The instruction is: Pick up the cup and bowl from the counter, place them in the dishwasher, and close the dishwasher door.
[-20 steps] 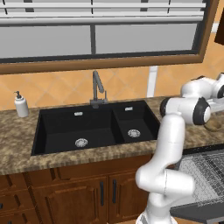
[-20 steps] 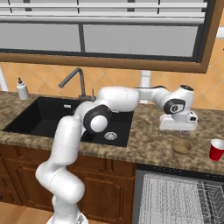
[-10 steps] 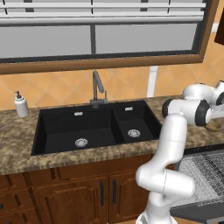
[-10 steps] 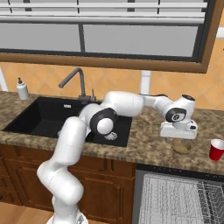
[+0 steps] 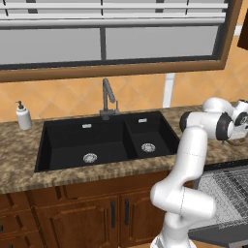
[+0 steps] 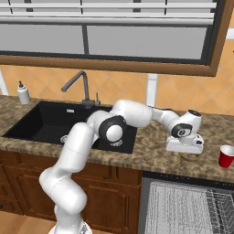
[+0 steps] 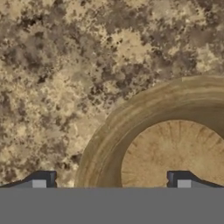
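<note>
The bowl [image 7: 170,144] is sitting on the speckled counter [image 7: 65,65], filling the 4 to 5 o'clock part of the hand view, with its rim arcing from about 7 o'clock up to 2 o'clock. In the right base view the bowl [image 6: 189,156] is peeking out just under the hand, at 9 o'clock from the red cup [image 6: 226,156], with the two near each other but apart.

The gripper [image 7: 111,183] is hovering right above the bowl with its jaws spread wide and nothing between them. One finger tip [image 7: 41,181] is sitting outside the rim over bare counter, the other finger tip [image 7: 179,180] is over the bowl's inner floor, so the near wall is lying between them.

Risks as judged from here:
- The rim is off-centre between the jaws; closing now is likely pushing the bowl sideways before pinching, or clipping only the lip so it is slipping out on lift.
- The wall is shallow and sloped, so a pinch may be squeezing the bowl downward and out.
- Descending too far is driving the outer tip into the counter.
- A shoved bowl may be sliding toward 3 o'clock into the cup and knocking it over.
- The open dishwasher [image 6: 187,208] rack is sitting at 6 o'clock below the counter edge; a dropped bowl is landing wherever.
</note>
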### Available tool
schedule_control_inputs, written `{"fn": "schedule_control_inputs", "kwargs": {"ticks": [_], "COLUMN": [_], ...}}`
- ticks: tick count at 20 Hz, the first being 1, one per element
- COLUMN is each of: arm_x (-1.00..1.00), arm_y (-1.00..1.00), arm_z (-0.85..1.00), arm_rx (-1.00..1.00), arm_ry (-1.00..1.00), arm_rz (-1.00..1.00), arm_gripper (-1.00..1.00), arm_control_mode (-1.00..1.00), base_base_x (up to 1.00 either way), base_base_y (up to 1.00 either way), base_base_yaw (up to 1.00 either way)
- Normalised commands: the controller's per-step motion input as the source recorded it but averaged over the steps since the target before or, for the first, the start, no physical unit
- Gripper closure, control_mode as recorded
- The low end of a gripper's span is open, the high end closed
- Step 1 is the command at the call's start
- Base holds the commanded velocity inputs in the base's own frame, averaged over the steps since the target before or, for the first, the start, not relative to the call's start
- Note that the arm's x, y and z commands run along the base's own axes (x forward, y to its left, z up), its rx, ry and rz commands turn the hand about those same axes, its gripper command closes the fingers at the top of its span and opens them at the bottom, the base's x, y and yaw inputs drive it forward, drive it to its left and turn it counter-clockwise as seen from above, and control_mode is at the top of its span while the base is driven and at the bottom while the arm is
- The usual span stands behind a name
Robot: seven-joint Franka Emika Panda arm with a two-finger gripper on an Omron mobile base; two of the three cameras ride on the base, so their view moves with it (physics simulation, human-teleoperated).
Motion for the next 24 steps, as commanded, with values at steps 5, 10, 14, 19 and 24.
{"fn": "schedule_control_inputs", "kwargs": {"ticks": [5, 10, 14, 19, 24], "arm_x": [0.0, 0.0, 0.0, -0.04, -0.88], "arm_y": [0.0, 0.0, 0.0, 0.0, 0.0], "arm_z": [-0.03, 0.0, 0.0, 0.0, -0.02], "arm_rx": [0.0, 0.0, 0.0, 0.0, 0.02], "arm_ry": [0.0, 0.0, 0.0, 0.0, -0.12], "arm_rz": [0.0, 0.0, 0.0, 0.0, 0.06], "arm_gripper": [-1.0, 1.0, 1.0, 1.0, 1.0], "arm_control_mode": [-1.0, -1.0, -1.0, -1.0, -1.0], "base_base_x": [0.0, 0.0, 0.0, 0.0, 0.0], "base_base_y": [0.0, 0.0, 0.0, 0.0, 0.0], "base_base_yaw": [0.0, 0.0, 0.0, 0.0, 0.0]}}
